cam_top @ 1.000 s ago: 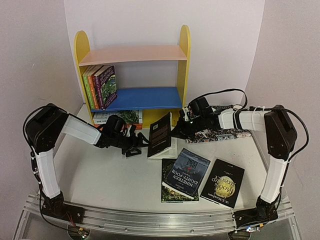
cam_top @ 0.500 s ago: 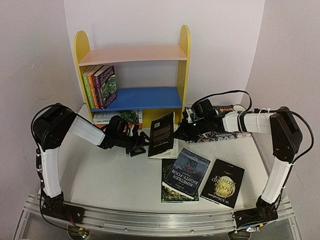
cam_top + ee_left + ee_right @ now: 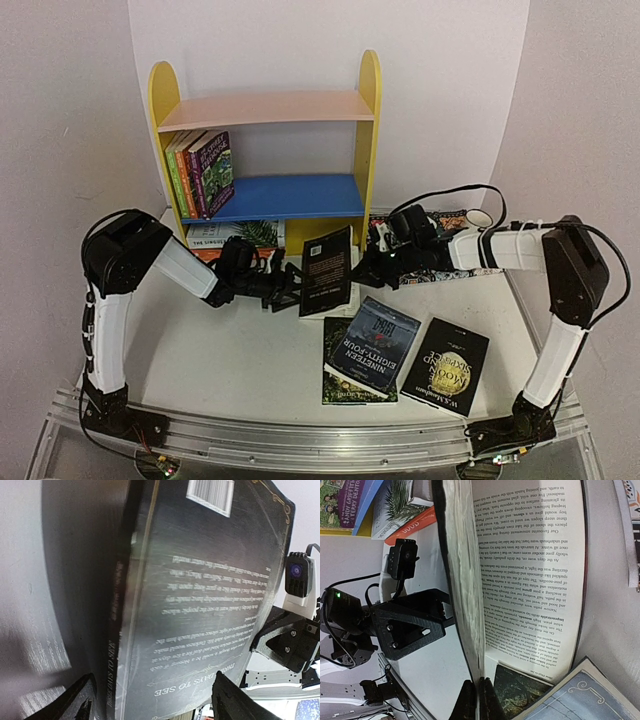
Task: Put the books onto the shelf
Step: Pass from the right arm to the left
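A black book [image 3: 326,270] stands half open in front of the shelf [image 3: 368,120]; its back cover [image 3: 200,590] fills the left wrist view. My left gripper [image 3: 284,286] is open, and its fingers [image 3: 75,702] straddle the book's spine side without a clear grip. From the right, my right gripper [image 3: 362,268] is shut on the lower edge of the standing pages [image 3: 465,580], fingertips [image 3: 469,702] pinched together. Orange, green and purple books [image 3: 200,172] stand on the blue board. A white palm-leaf book [image 3: 235,235] lies on the base.
Two stacked books [image 3: 372,347] and a black one [image 3: 445,365] lie flat at the front of the table. A patterned book [image 3: 455,268] lies under the right arm. The shelf's pink top board [image 3: 265,108] is bare.
My left gripper has slid right, up to the black book, its jaws narrowing slightly. The book's raised part now leans lower, still pinched by the right gripper.
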